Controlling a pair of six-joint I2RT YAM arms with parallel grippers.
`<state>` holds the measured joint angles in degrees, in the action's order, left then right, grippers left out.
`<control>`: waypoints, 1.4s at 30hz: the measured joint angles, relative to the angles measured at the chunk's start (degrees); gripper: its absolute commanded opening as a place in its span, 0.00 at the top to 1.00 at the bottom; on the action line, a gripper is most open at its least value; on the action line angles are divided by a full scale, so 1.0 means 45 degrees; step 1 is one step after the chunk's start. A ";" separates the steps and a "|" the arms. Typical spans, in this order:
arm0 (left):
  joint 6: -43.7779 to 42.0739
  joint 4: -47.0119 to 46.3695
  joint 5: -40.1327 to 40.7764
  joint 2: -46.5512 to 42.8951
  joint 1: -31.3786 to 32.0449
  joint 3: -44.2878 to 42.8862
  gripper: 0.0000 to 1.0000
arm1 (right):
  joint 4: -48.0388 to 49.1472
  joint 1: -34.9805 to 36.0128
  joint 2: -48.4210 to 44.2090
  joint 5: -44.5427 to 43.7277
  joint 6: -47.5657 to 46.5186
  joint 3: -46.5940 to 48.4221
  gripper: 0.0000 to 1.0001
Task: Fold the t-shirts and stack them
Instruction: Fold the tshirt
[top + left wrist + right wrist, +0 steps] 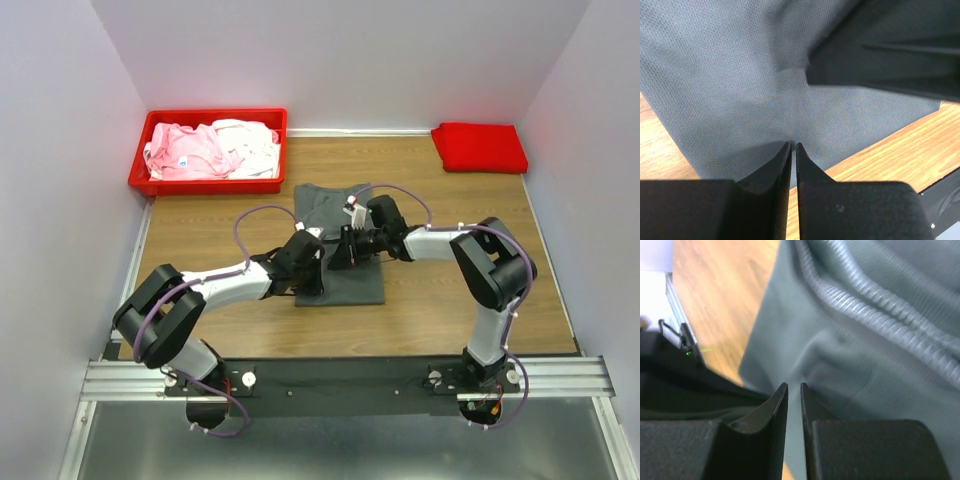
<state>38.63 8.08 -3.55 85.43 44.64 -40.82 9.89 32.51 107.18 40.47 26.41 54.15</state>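
The dark grey t-shirt [338, 285] lies partly folded in the middle of the table. Both grippers meet over its centre. My left gripper [308, 275] has its jaws drawn to a thin slit, and its tips [793, 144] press into the grey cloth [730, 75] near a corner. My right gripper [338, 258] is nearly as narrow, and a raised fold of the shirt [850, 370] runs up to its tips [794, 385]. A bright red t-shirt [480, 147] lies folded at the far right. Pale pink [185, 152] and white [250, 145] t-shirts sit in the bin.
The red plastic bin [207, 185] stands at the far left corner. White walls close in three sides. A ribbed edge of the grey t-shirt runs across the right wrist view. The right gripper's black body [890, 50] crowds the top of the left wrist view.
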 measured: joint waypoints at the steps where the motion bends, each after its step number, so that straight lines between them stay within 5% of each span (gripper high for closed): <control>1: 0.0000 -0.0005 -0.0005 0.0005 0.0000 0.0000 0.85 | 0.0053 -0.0019 0.0223 -0.0015 -0.0015 0.0102 0.78; 10: 0.0019 -0.0418 -0.0214 0.0165 0.0000 0.0291 0.85 | 0.0253 -0.0287 0.1899 -0.0034 -0.0117 0.2220 0.78; 25: 0.0126 -0.0520 -0.0316 -0.0170 0.0000 0.0510 0.80 | -0.0884 -0.2963 0.4056 -0.0078 0.0117 0.6766 0.76; 34: 0.0607 -0.1025 -0.0675 -0.4099 -0.1137 0.1122 0.80 | -0.0976 -0.2890 -0.1413 0.1481 0.0306 0.1477 0.76; 42: 0.0816 -0.2166 -0.3055 -0.2841 -0.1671 0.3191 0.87 | -0.1185 -0.2885 -0.3113 0.3449 0.0287 -0.3968 0.78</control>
<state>42.30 -1.67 -17.30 72.64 37.12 -26.46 4.56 19.53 93.17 55.99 27.70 36.29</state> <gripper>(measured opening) 0.153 0.234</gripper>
